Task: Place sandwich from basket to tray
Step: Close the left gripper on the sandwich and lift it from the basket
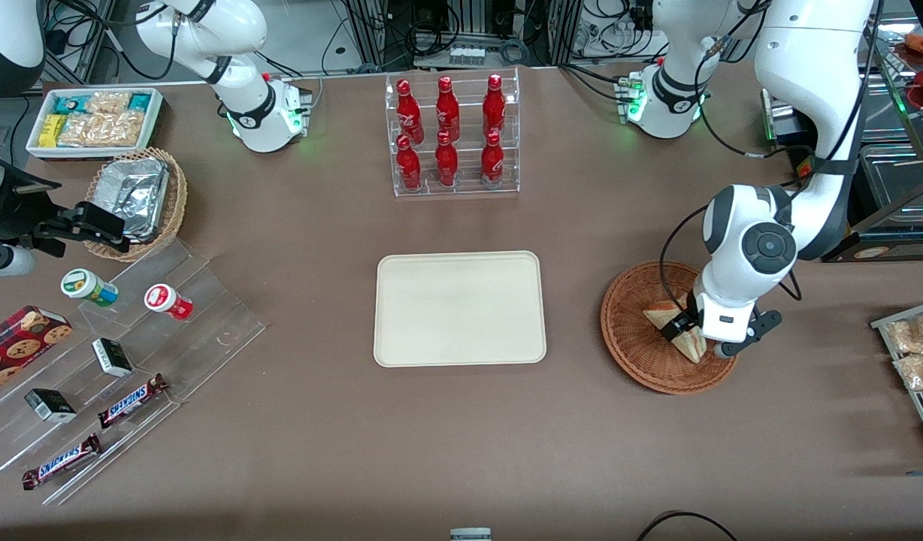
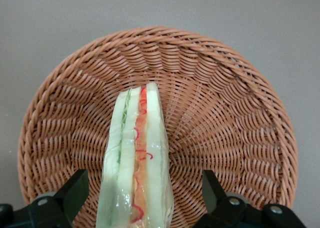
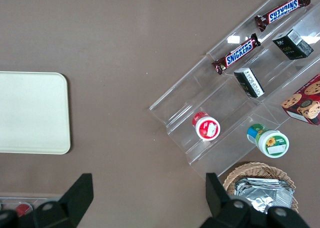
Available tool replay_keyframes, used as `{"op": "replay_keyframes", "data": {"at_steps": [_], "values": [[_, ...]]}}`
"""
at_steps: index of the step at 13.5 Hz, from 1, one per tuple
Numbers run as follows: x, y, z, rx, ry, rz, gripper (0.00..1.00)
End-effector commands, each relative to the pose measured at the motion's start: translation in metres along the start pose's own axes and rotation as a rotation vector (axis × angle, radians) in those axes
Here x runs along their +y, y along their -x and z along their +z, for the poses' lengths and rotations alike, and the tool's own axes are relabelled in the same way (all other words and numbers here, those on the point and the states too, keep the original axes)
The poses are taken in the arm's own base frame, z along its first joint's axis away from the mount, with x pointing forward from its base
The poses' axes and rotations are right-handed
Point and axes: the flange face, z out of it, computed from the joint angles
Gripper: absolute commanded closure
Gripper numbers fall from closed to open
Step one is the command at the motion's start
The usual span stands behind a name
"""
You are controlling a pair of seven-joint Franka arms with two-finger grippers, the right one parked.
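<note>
Over the basket, at the working arm's end of the table, our gripper hangs low with its fingers spread wide, one on either flank of the sandwich and touching neither side, as the wrist camera shows it. The wedge stands on edge in clear wrap, its red, green and cream filling facing the camera and its tip pointing toward twelve o'clock across the weave. From the front we see it resting inside the basket, roughly at the bowl's middle, with the gripper directly above it.

Moving outward, the basket sits on the brown table, with the tray well apart from it, at about nine o'clock from the basket in the front view. The tray holds nothing. A rack of red bottles stands at twelve o'clock from the tray, farther from the front camera.

We judge the job barely under way: the gripper still has to come down and the jaws bracket the sandwich, but nothing is gripped yet. Coming down to the bread, closing on it, lifting it out of the basket, carrying it to the tray and setting it down are all still to do. The soft bread in slippery wrap will likely want a gentle squeeze.
</note>
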Motion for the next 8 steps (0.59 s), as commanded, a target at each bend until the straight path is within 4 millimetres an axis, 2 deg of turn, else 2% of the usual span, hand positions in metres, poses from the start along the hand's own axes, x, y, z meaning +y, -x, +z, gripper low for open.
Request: {"op": "replay_keyframes", "data": {"at_steps": [1,4,5,6,7,8], "values": [[-0.005,0.010,-0.005,0.023,0.002,-0.007,0.00],[-0.012,0.018,0.008,0.000,-0.019,0.011,0.03],[-0.014,0.019,0.009,-0.005,-0.023,0.009,0.07],[-0.014,0.018,0.008,-0.006,-0.024,0.004,0.16],[-0.015,0.018,0.009,-0.011,-0.030,-0.001,0.42],[-0.015,0.019,0.009,-0.023,-0.043,0.011,0.87]]}}
